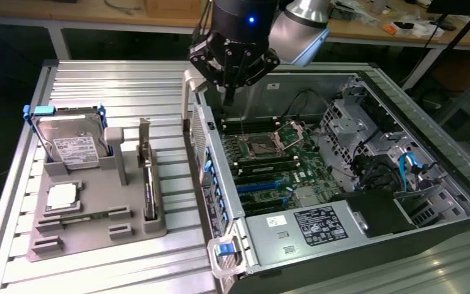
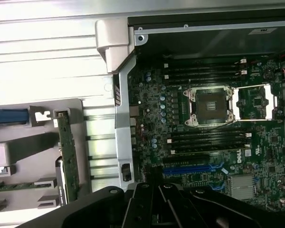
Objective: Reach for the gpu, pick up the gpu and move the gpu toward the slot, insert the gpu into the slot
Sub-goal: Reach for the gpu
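Where the grey holder (image 1: 96, 205) sits on the ribbed table (image 1: 112, 79) at the exterior view's left, the hard drive (image 1: 73, 147) stands in its far pocket and the square chip (image 1: 62, 196) lies flat in front of it. The gpu (image 1: 147, 180) stands on edge in the groove along the holder's right side, untouched and well apart from the gripper. The wrist view shows the same: gpu (image 2: 69, 156) upright in the holder, beside the case wall.

Next right, the gripper (image 1: 228, 98) hangs over the rear wall of the open computer case (image 1: 205, 141), just inside its edge. The fingers (image 1: 229, 86) are pinched fully together, with nothing between them.

Further right, inside the case, the motherboard (image 1: 280, 174) lies flat. The processor socket (image 1: 265, 145) is near the gripper, and the blue slots (image 1: 251, 185) lie nearer the camera. The power supply (image 1: 308, 226) is at the near end and the drive cage (image 1: 357, 122) along the right wall.
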